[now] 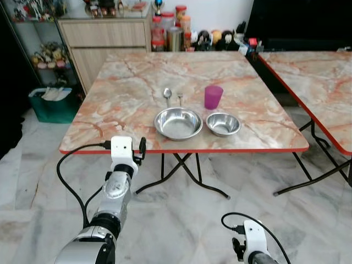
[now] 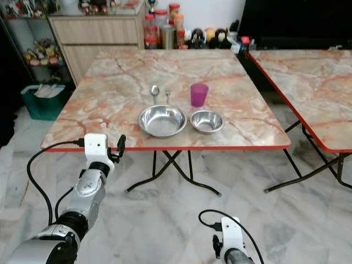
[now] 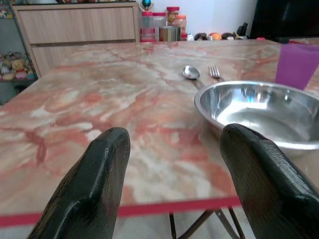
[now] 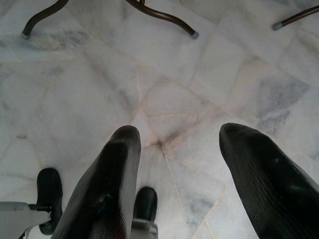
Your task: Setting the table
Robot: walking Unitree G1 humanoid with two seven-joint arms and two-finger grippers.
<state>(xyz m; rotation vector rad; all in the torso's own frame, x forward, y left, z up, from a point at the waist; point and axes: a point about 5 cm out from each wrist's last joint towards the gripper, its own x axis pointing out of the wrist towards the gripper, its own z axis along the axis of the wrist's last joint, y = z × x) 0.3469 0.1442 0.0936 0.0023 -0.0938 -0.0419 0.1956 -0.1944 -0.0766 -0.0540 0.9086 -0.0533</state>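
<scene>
A marble-patterned folding table (image 1: 132,104) with a red edge occupies the centre of the head views. Near its front edge, slightly right of centre, stand two steel bowls side by side: a large bowl (image 1: 177,123) on the left and a small bowl (image 1: 223,124) just to its right, close together. Behind the small bowl, higher in the frame, stands an upright purple cup (image 1: 213,97). Behind the large bowl lie a spoon (image 1: 168,95) and a fork (image 1: 180,99), side by side and parallel. Each has its long axis running from the front of the table toward the back; the spoon's bowl and the fork's tines lie at the far ends, pointing toward the cabinet (image 1: 104,38) in the upper left, and the handles point toward the large bowl.

The left gripper (image 3: 174,184) is raised at the lower left of the head views, level with the table's front edge; its two black fingers (image 3: 94,189) are spread apart and hold nothing, with the large bowl just beyond the right-hand finger in the wrist view. The right gripper (image 4: 174,169) hangs low at the lower right of the head views, fingers apart and empty, pointing down at the pale marble floor (image 4: 99,74). A second table (image 1: 319,88) of the same pattern stands at the right edge.
</scene>
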